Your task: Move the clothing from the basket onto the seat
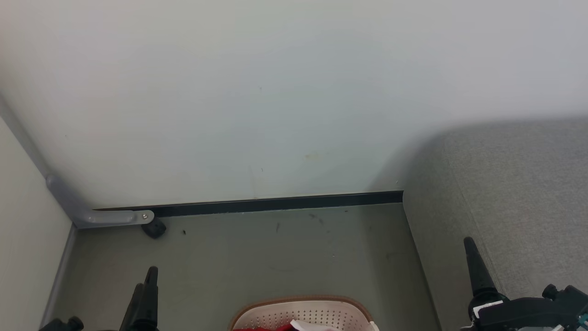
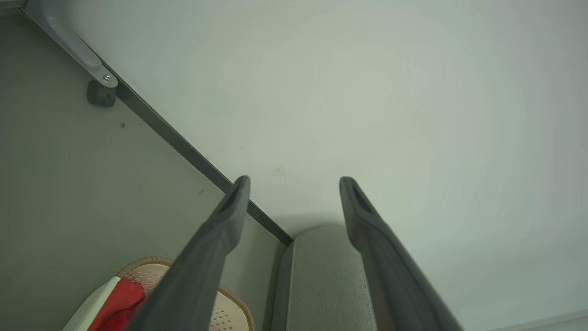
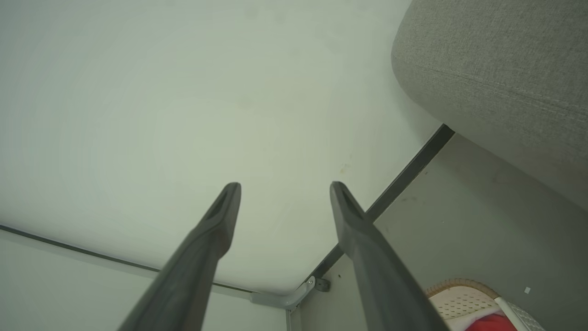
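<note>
**L wrist view:** your left end effector [image 2: 295,180] has both fingers spread wide w/ nothing btwn them, aimed at the wall [image 2: 390,92] above the dark skirting [image 2: 183,148]. The basket [image 2: 149,276] sits on the floor [image 2: 82,184] low in this view, partly behind one finger. The clothing [image 2: 120,301] is bunched red inside it. The seat [image 2: 321,276] stands just beside the basket, its end against the wall. The clothing lies down and back from the fingertips, well apart, no contact.

**R wrist view:** your right end effector [image 3: 284,186] is likewise spread and empty, pointed toward the wall-floor corner. The seat's rounded corner is at upper right of the view. Basket rim and a bit of red show at the bottom edge, behind the fingertips, not under them.

**Head view:** basket at bottom centre on the floor, btwn the two end effectors, red showing inside. The seat is on the robot's right, w/ one finger of the right end effector showing against its side.

**Read:**
- The basket is prob. parked next to the seat so the transfer is a short swing right.
- Both end effectors up and apart looks like a ready pose, pick not begun.
- The clothing is in the basket, none on the seat as far as shown.
- You'd likely need to bend at the waist and tip one end effector down into the basket
</note>
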Available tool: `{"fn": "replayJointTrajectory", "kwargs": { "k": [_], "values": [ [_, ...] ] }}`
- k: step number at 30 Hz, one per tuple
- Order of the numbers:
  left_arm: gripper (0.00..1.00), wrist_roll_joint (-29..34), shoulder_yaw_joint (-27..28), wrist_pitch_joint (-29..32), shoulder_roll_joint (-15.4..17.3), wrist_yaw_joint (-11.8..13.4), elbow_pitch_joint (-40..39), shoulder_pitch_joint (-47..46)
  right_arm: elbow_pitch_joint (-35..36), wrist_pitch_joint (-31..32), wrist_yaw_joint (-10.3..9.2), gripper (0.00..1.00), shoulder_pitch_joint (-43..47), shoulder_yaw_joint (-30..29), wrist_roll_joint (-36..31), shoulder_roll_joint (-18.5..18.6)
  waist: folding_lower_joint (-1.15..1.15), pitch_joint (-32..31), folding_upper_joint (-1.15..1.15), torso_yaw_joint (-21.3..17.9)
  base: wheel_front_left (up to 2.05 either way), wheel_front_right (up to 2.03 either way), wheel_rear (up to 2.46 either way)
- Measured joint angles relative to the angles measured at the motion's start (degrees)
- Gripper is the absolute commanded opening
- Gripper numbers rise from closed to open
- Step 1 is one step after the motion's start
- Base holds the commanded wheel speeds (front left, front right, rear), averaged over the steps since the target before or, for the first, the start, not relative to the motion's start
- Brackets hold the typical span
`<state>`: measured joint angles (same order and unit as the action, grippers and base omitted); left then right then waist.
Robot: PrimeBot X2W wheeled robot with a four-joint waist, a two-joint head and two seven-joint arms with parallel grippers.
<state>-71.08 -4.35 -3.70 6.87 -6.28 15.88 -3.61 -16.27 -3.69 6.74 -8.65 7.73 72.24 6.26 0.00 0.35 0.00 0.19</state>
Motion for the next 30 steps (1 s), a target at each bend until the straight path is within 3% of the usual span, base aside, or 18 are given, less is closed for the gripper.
{"fn": "replayJointTrajectory", "kwargs": {
  "k": [16,30],
  "values": [
    [1.0,18.6,-3.5,-3.3,2.8,4.8,-0.4,-0.9,-2.2,-3.2,-2.79,1.0,-2.3,7.4,-17.1,2.6,0.0,-0.1,0.0,0.3,0.0,0.0,0.0],
    [1.0,30.2,-5.7,-6.5,3.5,6.4,-1.0,-1.2,-2.7,-6.5,-3.77,1.0,-4.0,11.7,-28.4,3.8,0.0,-0.2,0.0,0.3,0.0,0.0,0.0]
  ]
}}
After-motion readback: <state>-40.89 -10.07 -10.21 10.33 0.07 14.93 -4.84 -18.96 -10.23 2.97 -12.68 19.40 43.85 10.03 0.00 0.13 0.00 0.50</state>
